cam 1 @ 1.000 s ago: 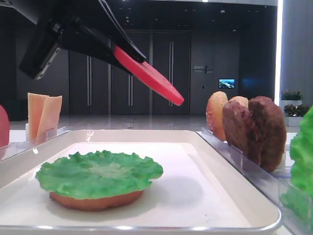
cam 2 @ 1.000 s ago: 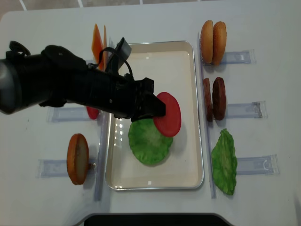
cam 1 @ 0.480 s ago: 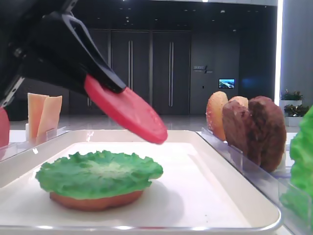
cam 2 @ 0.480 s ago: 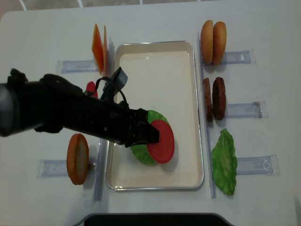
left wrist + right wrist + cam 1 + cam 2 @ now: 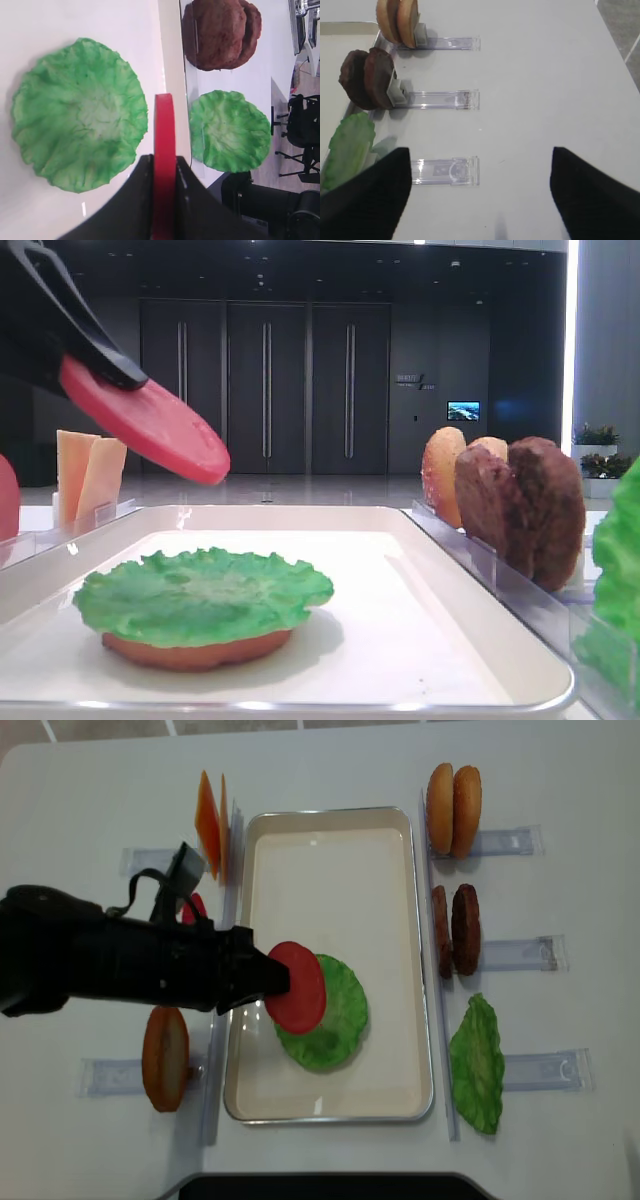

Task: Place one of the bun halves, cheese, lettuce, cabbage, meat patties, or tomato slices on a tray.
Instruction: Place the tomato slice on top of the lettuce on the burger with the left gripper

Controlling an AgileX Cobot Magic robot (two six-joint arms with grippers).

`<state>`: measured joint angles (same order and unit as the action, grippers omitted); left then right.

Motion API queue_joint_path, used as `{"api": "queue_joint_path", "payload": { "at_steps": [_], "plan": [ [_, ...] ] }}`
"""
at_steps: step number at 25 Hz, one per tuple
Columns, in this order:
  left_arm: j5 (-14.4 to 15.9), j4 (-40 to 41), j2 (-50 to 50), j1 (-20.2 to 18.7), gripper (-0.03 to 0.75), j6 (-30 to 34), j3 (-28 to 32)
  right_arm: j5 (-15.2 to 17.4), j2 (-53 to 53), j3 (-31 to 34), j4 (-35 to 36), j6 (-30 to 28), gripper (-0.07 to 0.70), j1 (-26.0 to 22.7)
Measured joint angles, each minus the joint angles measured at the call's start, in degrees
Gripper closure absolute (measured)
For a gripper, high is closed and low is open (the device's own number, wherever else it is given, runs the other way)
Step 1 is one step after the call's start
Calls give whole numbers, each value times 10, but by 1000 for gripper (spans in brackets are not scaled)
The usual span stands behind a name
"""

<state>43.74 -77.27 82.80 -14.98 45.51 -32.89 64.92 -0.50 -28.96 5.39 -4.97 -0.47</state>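
White tray (image 5: 420, 960): lettuce (image 5: 335, 1015) partly hidden under gripped tomato slice (image 5: 296, 987)

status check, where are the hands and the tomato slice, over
Left hand shut on tomato slice, held above lettuce in tray. Right hand open over bare table, holding nothing. Nothing in the way.

Large indoor hall or lobby, likely office building. Dark panelled wall with tall double doors (image 5: 267, 390), small lit wall screen (image 5: 463, 411), potted plants (image 5: 597, 435). White worktop (image 5: 560, 1100) set up as demo station.
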Motion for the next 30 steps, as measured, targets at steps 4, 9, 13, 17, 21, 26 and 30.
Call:
{"api": "queue_joint_path", "payload": {
  "at_steps": [4, 9, 13, 17, 21, 26, 30],
  "plan": [
    [5, -24, -3, 3, 661, 28, 2, 0, 0, 0, 0, 0, 89, 0],
    [10, -53, 13, 3, 661, 61, 2, 0, 0, 0, 0, 0, 89, 0],
    [18, -91, 41, 3, 661, 100, 2, 0, 0, 0, 0, 0, 89, 0],
    [21, -99, 61, 3, 661, 114, 2, 0, 0, 0, 0, 0, 89, 0],
    [35, -99, 75, 3, 661, 119, 2, 0, 0, 0, 0, 0, 89, 0],
    [38, -94, 78, 3, 661, 121, 2, 0, 0, 0, 0, 0, 89, 0],
    [38, -84, 82, 3, 661, 121, 2, 0, 0, 0, 0, 0, 89, 0]
  ]
}}
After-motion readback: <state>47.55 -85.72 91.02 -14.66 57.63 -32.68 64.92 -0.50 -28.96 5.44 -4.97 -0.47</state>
